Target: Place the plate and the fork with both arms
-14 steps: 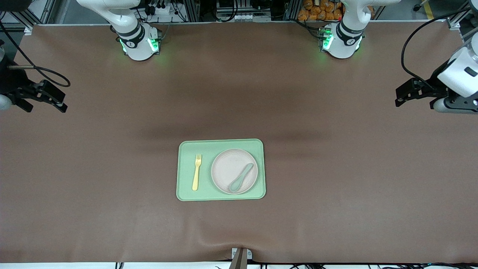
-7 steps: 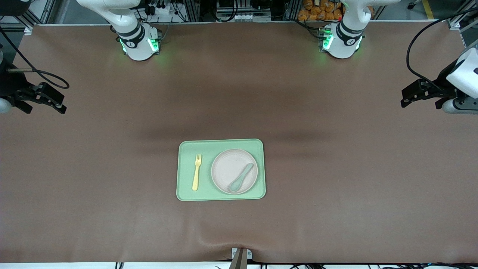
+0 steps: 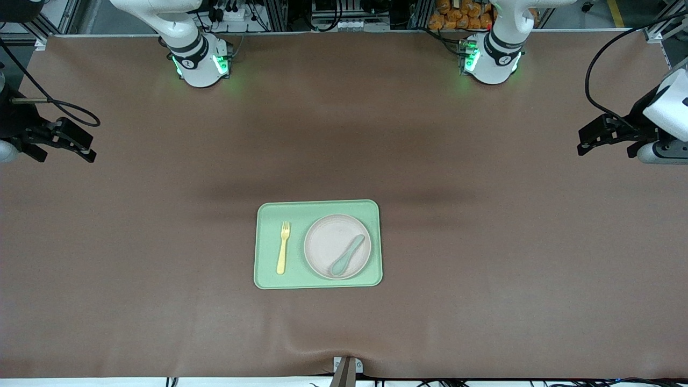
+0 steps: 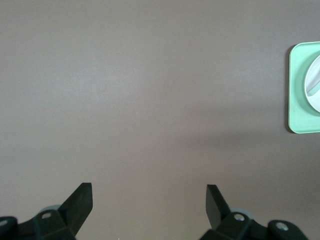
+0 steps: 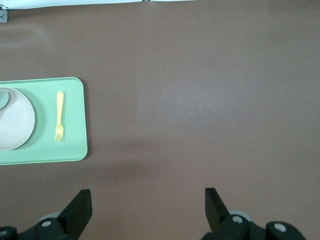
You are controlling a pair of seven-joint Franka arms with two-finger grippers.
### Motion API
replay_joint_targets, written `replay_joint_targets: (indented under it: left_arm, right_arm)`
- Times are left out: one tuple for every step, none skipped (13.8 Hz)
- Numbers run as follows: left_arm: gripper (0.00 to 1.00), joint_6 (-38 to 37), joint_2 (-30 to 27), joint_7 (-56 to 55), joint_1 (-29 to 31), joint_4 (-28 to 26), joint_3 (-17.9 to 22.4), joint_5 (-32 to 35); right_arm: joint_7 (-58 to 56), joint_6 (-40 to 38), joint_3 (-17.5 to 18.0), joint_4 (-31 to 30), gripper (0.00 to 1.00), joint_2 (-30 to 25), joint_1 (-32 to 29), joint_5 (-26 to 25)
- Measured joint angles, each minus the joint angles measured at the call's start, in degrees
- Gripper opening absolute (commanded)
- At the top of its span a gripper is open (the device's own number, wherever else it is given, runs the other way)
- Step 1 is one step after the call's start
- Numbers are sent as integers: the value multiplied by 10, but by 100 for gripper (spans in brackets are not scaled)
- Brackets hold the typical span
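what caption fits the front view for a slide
Fork and plate on tray; left gripper and right gripper open.

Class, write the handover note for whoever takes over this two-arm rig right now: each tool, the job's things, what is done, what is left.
Left tool: open, empty, over bare table at the left arm's end, waiting.
Right tool: open, empty, over bare table at the right arm's end, waiting.
Plate: on the green tray, with a teal spoon lying in it.
Fork: flat on the tray beside the plate, toward the right arm's end, apart from it.
Done: plate and fork both sit on the tray.
Left: seemingly nothing to place; judge whether the arms need parking.
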Motion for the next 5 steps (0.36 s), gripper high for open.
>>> replay_joint_targets:
  left_arm:
    - [100,0,0,0,0,0,0,0]
    - [100,1,0,0,0,0,0,0]
    - [100,2,0,0,0,0,0,0]
    - [100,2,0,0,0,0,0,0]
    - [100,2,0,0,0,0,0,0]
  right_arm:
    - [0,-5,0,0,100,0,0,0]
    - [0,-19,0,1,100,0,0,0]
    - [-1,-35,0,3,100,0,0,0]
    - [-1,-52,0,4,100,0,0,0]
    - [-2,-68,0,6,100,0,1,0]
